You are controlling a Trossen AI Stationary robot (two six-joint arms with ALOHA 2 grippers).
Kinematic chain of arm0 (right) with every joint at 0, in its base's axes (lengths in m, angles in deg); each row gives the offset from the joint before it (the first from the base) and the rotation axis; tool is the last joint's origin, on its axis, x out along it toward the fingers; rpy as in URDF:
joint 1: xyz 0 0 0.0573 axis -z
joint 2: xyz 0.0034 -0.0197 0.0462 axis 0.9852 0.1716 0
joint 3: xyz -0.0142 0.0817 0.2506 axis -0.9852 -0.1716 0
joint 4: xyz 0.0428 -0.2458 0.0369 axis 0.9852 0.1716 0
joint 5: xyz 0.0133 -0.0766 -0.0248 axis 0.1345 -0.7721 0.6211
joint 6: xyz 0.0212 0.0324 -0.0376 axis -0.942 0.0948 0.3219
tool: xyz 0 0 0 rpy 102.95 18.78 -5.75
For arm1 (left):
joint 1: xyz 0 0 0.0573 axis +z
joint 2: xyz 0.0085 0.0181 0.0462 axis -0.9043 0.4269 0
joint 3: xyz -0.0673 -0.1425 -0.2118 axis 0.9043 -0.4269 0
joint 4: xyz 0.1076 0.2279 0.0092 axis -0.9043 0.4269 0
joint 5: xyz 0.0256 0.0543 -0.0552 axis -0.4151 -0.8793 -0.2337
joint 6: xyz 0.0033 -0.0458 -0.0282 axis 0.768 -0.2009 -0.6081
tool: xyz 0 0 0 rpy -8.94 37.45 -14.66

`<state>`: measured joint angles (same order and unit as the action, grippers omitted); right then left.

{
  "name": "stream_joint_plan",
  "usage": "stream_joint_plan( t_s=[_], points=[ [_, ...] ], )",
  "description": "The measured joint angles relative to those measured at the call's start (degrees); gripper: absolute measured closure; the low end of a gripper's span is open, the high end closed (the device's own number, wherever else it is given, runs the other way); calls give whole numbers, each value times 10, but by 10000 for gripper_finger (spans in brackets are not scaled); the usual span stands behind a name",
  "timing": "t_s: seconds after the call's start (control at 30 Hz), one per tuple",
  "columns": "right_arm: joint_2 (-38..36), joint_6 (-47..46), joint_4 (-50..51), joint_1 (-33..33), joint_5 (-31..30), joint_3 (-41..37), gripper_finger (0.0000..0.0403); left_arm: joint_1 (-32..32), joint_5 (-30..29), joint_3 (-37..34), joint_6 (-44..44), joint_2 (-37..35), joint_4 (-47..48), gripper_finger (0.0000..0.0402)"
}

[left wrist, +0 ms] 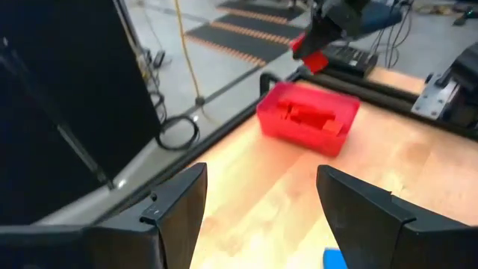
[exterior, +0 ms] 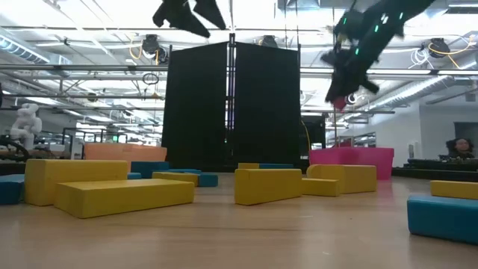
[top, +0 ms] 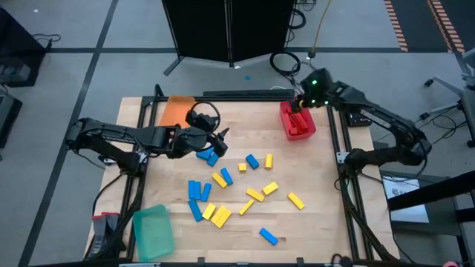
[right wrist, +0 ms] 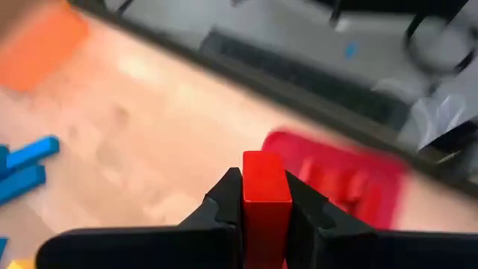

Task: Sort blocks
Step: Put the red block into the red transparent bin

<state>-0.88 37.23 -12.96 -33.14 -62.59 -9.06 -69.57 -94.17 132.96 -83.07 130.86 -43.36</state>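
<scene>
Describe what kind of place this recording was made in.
Likely a large robotics lab or workshop: a framed wooden table on grey floor, open ceiling piping with strip lights, black partition panels, benches beyond.

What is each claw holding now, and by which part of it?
The right claw grips a red block by its long sides, above the red tray. The left claw is open and holds nothing.

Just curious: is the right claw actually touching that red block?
Touching. The right wrist view shows the right gripper with both fingers pressed against the red block.
</scene>
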Motion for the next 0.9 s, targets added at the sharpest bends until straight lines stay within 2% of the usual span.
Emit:
stream_joint_plan(
  t_s=[0.13,0.37,0.57,0.8,0.9],
  points=[
    [48,-36,-70,4,53,-52,364,0,1,0,-46,0,51,142],
    [140,-54,-98,4,56,-85,364,-1,10,0,-87,0,108,142],
    [163,-51,-106,4,56,-86,358,-1,11,0,-90,0,121,142],
    [139,-42,-95,16,44,-76,219,-1,11,0,-90,0,121,142],
    [129,-25,-73,19,55,-59,174,-1,11,0,-90,0,121,142]
  ],
)
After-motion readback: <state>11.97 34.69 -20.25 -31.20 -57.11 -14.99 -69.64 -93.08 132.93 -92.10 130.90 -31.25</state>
